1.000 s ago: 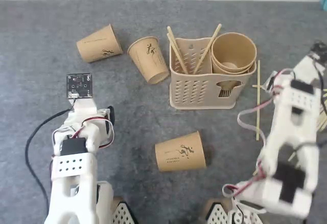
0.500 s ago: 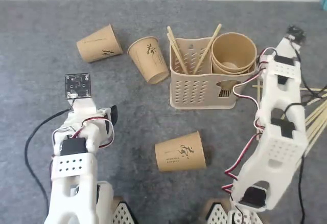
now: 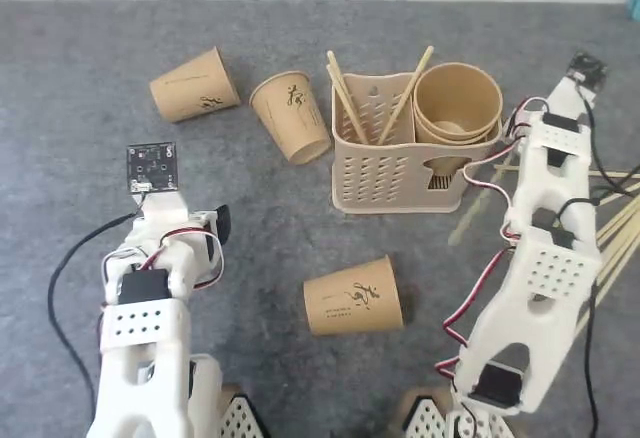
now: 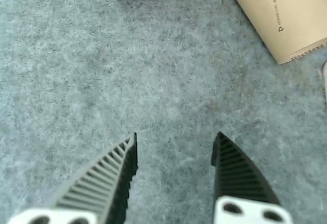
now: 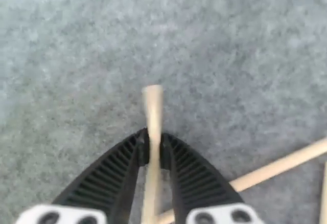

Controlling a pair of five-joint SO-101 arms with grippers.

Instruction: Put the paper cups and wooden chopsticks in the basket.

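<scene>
Here the right gripper is clamped on a wooden chopstick, the two black fingers pressed against the stick with its tip poking out past them over the grey carpet. In the high view this held chopstick appears as a pale, blurred streak just off the basket's right front corner, probably tilted, though the blur makes that hard to judge. More loose chopsticks lie on the carpet right of the basket, beyond the right arm.

The basket stands upright. Its right compartment holds stacked paper cups, mouth up, and its left compartment holds several chopsticks leaning at angles.

Three cups are outside the basket. One cup lies just beside the basket's left wall, mouth end away from it. Another cup lies on its side farther left of the basket. A third cup lies on its side in front of the basket, well apart from it.

The left gripper sits over bare carpet to the front left of the basket, its fingers spread apart with nothing between them.
</scene>
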